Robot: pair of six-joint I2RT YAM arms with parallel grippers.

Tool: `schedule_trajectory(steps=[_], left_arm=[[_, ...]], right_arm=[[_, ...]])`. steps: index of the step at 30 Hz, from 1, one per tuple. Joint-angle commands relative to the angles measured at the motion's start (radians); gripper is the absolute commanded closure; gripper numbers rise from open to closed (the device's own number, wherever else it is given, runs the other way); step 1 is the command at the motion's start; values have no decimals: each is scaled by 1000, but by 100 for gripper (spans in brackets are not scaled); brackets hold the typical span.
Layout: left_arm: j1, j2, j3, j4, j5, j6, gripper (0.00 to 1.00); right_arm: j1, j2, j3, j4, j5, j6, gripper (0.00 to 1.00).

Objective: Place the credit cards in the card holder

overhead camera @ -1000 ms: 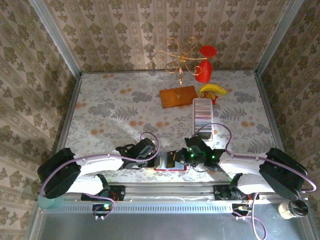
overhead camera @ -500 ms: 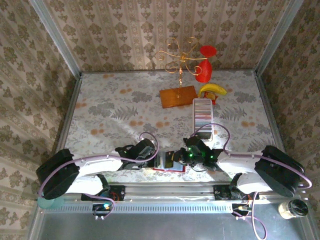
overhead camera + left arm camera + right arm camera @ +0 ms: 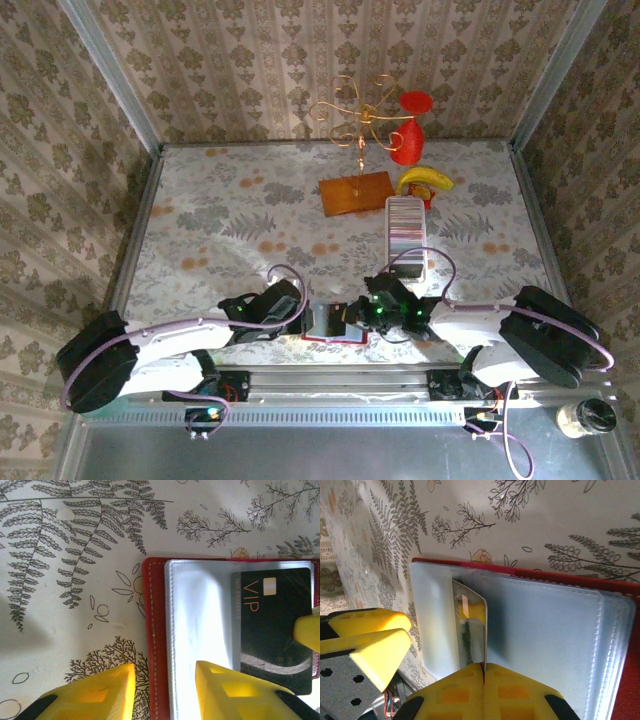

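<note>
From where I stand, the card holder (image 3: 328, 325) lies open and flat at 6 o'clock on the fern-patterned bench (image 3: 220, 220), right at the near edge between the two arms. Its red border (image 3: 155, 630) frames clear plastic pockets. A black card (image 3: 272, 625) lettered "VIP" sits partly inside one of them, its chip end toward the holder's top edge. The right end effector (image 3: 483, 680) has its yellow fingers pressed together on that card, which stands edge-on between them and runs down into the sleeve. The left end effector (image 3: 165, 695) has its fingers apart with nothing clamped between them. One finger is over the shiny pocket and the other over bare bench, so they straddle the holder's red side edge. Out at about 1 o'clock, a long white tray (image 3: 389, 215) holds the credit cards (image 3: 407, 228), packed upright in a row that fills most of its length. Beyond the tray's far end lies a banana (image 3: 425, 180), with a red goblet (image 3: 410, 130) behind it. Just beside the tray, toward 12 o'clock, is a gold wire stand (image 3: 358, 120) on an orange-brown base (image 3: 357, 193).
</note>
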Motion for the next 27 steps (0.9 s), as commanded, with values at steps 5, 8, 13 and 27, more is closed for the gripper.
schedule_trajectory(steps=[5,8,13,27], left_arm=[[9,54,15,17,22,19,78],[8,81,19,19,31,23,83],[5,99,9,22,32,20,86],[-32,64,-14,17,16,-20,85]], right_arm=[[13,54,16,-69,-11,1,100],[13,55,18,-70,-9,3,100],[18,75,41,-77,-21,1,100],[44,124,111,-101,-13,24,88]])
